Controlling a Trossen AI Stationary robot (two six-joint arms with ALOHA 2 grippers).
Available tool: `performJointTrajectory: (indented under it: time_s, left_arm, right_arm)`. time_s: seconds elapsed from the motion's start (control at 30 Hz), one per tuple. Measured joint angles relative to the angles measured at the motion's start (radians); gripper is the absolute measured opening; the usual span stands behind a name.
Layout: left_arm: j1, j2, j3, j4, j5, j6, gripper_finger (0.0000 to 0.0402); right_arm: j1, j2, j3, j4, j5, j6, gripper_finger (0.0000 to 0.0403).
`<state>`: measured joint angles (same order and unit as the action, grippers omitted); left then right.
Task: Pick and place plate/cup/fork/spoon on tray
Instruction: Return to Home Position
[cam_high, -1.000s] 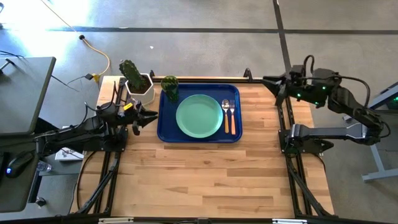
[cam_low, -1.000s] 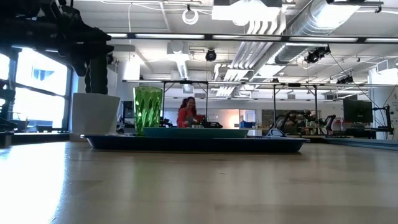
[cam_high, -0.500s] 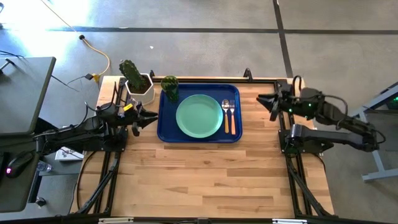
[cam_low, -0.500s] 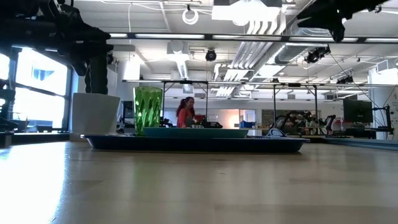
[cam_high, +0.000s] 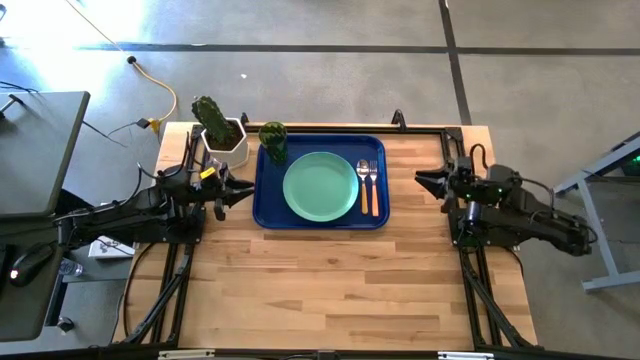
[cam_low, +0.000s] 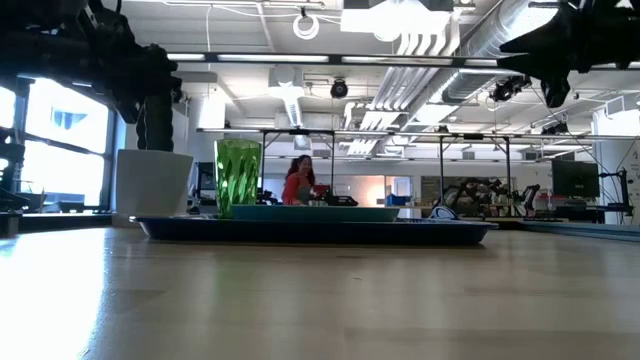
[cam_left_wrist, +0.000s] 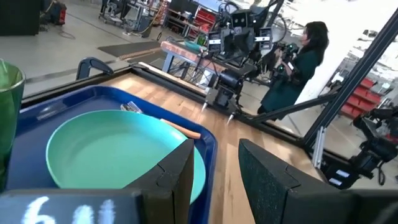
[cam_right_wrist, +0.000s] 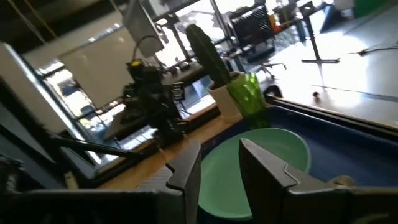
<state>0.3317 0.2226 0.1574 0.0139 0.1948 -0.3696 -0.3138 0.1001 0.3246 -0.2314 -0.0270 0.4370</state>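
Observation:
The dark blue tray (cam_high: 268, 205) lies on the table's far half. On it rest the mint-green plate (cam_high: 320, 187) in the middle, the green cup (cam_high: 273, 142) upright in its far left corner, and the spoon (cam_high: 363, 180) and fork (cam_high: 373, 185) side by side, right of the plate. My left gripper (cam_high: 240, 189) hovers level just left of the tray, open with nothing between its fingers (cam_left_wrist: 214, 149). My right gripper (cam_high: 425, 181) hangs level right of the tray, pointing at it, also open and empty (cam_right_wrist: 219, 149).
A white hexagonal pot with a cactus (cam_high: 222, 135) stands at the far left, beside the tray. Bare wooden tabletop (cam_high: 330, 290) fills the near half. A person (cam_low: 298, 180) is in the room beyond the table.
My right gripper has come down from high over the table's far right corner and drawn toward the near edge, its arm folding in; it now hangs level beside the tray's right side. The things on the tray have kept still.

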Motion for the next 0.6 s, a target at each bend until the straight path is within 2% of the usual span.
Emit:
performJointTrajectory:
  time_s: [0.17, 0.3, 0.43, 0.6]
  left_arm:
    - [0.000, 0.000, 0.000, -0.003, -0.002, 0.056, 0.0115]
    - [0.000, 0.000, 0.000, -0.045, -0.060, 0.076, 0.0115]
    - [0.002, 0.000, 0.000, -0.137, -0.138, 0.057, 0.0115]
    - [0.002, 0.000, 0.000, -0.165, -0.146, 0.060, 0.0115]
  right_arm:
    - [0.000, -0.101, -0.124, 0.123, -0.046, 0.039, 0.0099]
    - [0.000, -0.086, -0.204, 0.246, -0.069, 0.054, 0.0099]
    - [0.000, -0.093, -0.261, 0.278, -0.068, 0.062, 0.0099]
    - [0.000, -0.096, -0.304, 0.283, -0.060, 0.082, 0.0099]
